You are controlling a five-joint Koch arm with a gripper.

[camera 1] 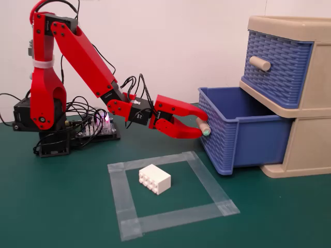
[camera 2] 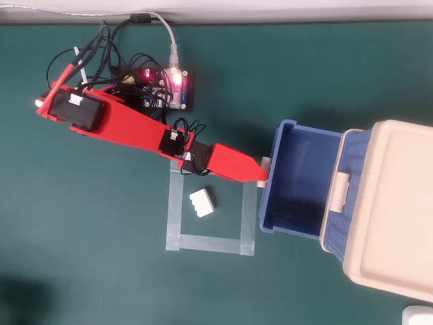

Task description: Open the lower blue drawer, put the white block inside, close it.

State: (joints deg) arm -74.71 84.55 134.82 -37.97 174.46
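Observation:
The lower blue drawer [camera 1: 243,147] of the beige cabinet [camera 1: 310,142] is pulled far out and looks empty inside; in the overhead view its front wall [camera 2: 268,203] faces the arm. My red gripper [camera 1: 200,125] is slightly open around its green-tipped peg handle [camera 1: 204,126], one jaw above and one below. In the overhead view the gripper [camera 2: 262,173] reaches the handle [camera 2: 266,162] from the left. The white block [camera 1: 154,179] lies on the green mat inside a taped square, studs to the side, below and left of the gripper. It also shows in the overhead view [camera 2: 202,202].
The upper blue drawer [camera 1: 279,72] with an all-beige handle is shut above the open one. A clear tape square [camera 1: 207,178] frames the block. A circuit board with lit LEDs and cables [camera 1: 98,126] sits by the arm's base [camera 2: 74,112].

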